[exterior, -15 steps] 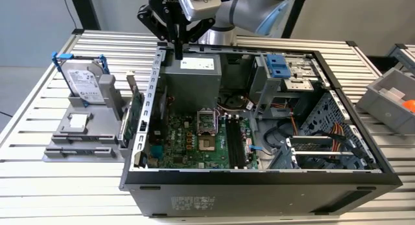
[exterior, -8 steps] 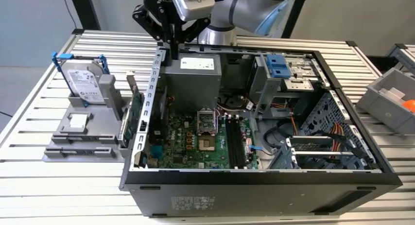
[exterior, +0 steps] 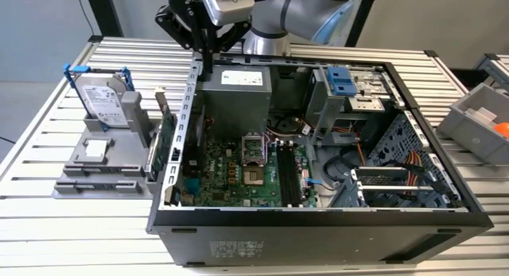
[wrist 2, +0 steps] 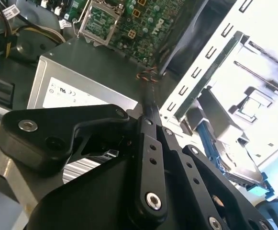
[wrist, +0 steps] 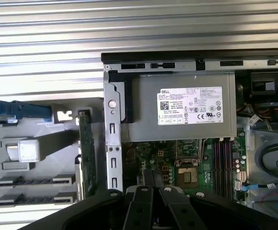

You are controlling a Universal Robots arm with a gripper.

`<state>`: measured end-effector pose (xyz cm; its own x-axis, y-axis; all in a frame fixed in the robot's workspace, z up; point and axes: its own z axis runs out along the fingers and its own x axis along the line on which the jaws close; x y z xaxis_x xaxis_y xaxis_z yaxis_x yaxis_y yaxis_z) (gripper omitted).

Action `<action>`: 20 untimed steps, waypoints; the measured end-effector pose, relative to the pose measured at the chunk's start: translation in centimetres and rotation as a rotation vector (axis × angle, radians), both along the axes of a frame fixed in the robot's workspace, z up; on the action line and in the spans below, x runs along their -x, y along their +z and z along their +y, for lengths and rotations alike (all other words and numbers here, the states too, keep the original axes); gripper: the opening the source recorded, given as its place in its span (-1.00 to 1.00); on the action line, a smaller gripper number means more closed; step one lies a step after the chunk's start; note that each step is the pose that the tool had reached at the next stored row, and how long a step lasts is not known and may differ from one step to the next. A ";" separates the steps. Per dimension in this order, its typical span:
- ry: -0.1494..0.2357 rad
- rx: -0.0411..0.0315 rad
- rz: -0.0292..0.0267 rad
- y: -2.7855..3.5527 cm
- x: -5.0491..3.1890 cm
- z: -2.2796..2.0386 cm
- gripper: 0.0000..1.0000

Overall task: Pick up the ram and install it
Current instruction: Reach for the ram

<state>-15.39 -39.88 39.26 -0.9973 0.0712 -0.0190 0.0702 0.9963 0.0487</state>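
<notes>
On the slatted table [exterior: 80, 240] we see an open computer case [exterior: 318, 228], its grey power supply [exterior: 238, 103] at the far end. Just beside it, at the exterior view's left, a grey rack [exterior: 111, 168] holds a hard drive [exterior: 104, 100] and a green card [exterior: 163, 148] on edge. Above the case wall by the power supply hangs the gripper [exterior: 208, 52], fingers pinched on the ram [wrist 2: 150, 98], seen edge-on, clear of the motherboard [exterior: 223, 168].

A surface [exterior: 71, 240] of silvery ribbed metal slats; an open dark computer case [exterior: 318, 234] lies on its side across the middle; touching it, toward the exterior view's left, sits a grey plastic holder [exterior: 95, 168]; a grey bin [exterior: 477, 118] stands by the far right edge.
</notes>
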 end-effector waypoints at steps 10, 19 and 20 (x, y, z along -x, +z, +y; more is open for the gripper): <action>0.000 0.0000 0.0000 0.00 1.26 0.00 -1.00; 0.000 0.0000 0.0000 0.00 2.89 0.00 -1.00; 0.000 0.0000 0.0000 0.00 3.13 0.00 -1.00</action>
